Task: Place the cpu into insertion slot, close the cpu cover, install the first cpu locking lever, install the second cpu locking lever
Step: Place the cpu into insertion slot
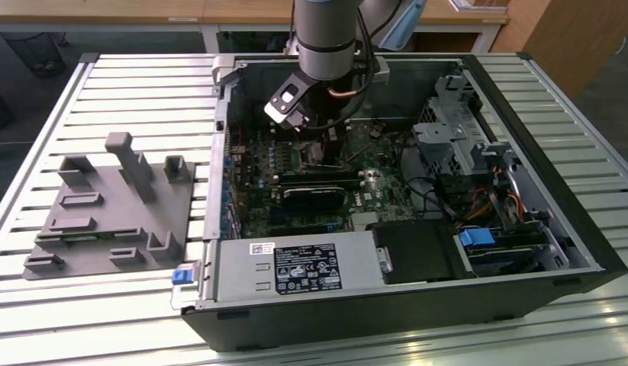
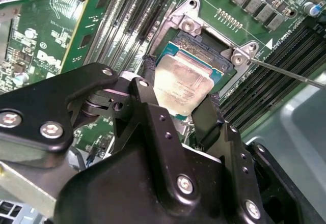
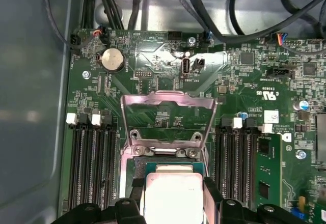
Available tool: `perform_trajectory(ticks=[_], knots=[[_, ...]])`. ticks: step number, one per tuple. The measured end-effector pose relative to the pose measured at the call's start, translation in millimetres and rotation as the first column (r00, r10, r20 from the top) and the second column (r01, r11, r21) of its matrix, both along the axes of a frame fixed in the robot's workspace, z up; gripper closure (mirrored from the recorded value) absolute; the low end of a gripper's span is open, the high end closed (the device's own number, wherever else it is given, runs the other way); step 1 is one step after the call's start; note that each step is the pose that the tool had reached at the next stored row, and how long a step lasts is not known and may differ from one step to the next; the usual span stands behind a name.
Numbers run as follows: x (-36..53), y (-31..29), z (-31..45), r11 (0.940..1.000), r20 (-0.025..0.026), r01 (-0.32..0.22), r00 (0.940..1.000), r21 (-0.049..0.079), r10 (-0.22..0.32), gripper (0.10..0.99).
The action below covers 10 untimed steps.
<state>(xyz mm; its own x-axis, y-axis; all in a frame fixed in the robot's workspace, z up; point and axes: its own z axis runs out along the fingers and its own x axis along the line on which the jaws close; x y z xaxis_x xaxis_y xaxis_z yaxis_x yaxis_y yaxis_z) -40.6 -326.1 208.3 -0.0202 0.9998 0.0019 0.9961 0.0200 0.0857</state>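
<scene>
tool (image 2: 179, 94): clamped on cpu (image 3: 173, 196) edges | cpu: sitting at insertion slot (image 2: 204, 50); cpu cover (image 3: 165, 101) raised beside slot | risk: a tilted release could bend slot contacts

the arm (image 1: 323, 30) is a smooth silver-grey tube with a darker grey joint band. its jaws are matte black, angular linked plates fastened with round silver screws (image 2: 185, 184) and small pins.
</scene>
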Motion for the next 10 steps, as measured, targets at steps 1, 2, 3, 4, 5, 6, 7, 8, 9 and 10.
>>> perform_trajectory(ticks=[1, 2, 3, 4, 5, 6, 7, 8, 9, 10], knots=[[-0.3, 0.2, -1.0, 1.0, 0.0, 0.0, 1.0, 0.0, 0.0, 0.545], [-0.6, 0.3, -1.9, 1.0, -0.0001, 0.001, 1.0, 0.0, -0.001, 0.545], [-0.7, 0.5, -2.6, 1.0, -0.0001, 0.002, 1.0, 0.0, -0.002, 0.545], [-0.8, 0.8, -3.1, 1.0, -0.0002, 0.002, 1.0, 0.0, -0.002, 0.545], [-0.8, 1.2, -3.4, 1.0, -0.0002, 0.002, 1.0, 0.0, -0.002, 0.545], [-0.9, 1.8, -3.6, 1.0, 0.0, 0.002, 1.0, 0.0, -0.002, 0.545], [-0.9, 2.7, -3.9, 1.0, 0.0, 0.002, 1.0, 0.0, -0.002, 0.545], [-0.9, 3.8, -4.2, 1.0, -0.0001, 0.002, 1.0, 0.0, -0.002, 0.545], [-1.0, 4.9, -4.7, 1.0, -0.0001, 0.002, 1.0, 0.0, -0.002, 0.545], [-1.2, 5.6, -5.3, 1.0, -0.0001, 0.002, 1.0, 0.0, -0.002, 0.545]])
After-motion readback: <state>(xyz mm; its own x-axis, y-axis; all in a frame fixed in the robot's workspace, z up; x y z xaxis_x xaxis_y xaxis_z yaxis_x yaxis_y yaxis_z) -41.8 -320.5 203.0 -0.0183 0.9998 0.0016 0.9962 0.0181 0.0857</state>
